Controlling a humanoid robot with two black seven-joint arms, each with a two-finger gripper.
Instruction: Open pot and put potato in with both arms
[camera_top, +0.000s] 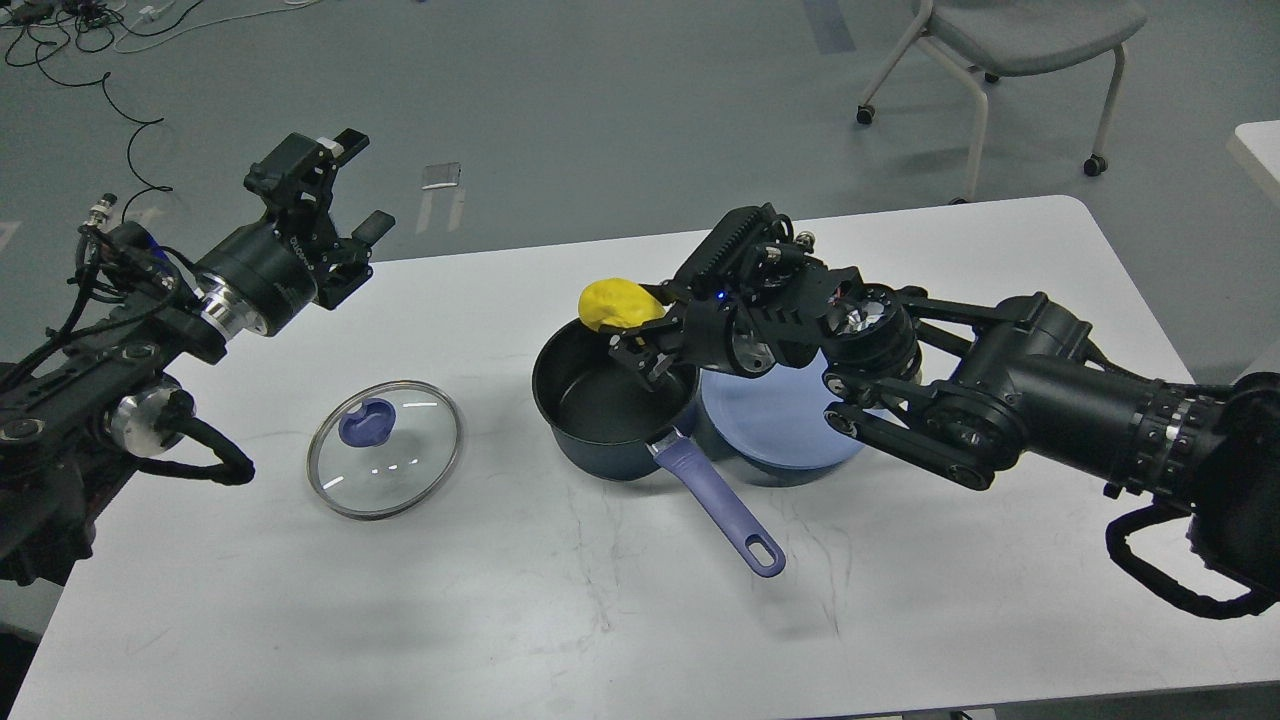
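The lid (385, 449) lies flat on the table (560, 610), left of the open pot (612, 403). The right gripper (650, 325) pinches the potato (619, 304) above the pot's far rim. Farther left, the left gripper (345, 200) hangs spread, holding nothing.

Black jointed arms (1050, 400), silver joints, looped black cables (1170, 580).

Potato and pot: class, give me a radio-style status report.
Right gripper shut on potato, over pot rim. Left gripper open, raised, empty. Lid off, on table. Pot mouth clear.
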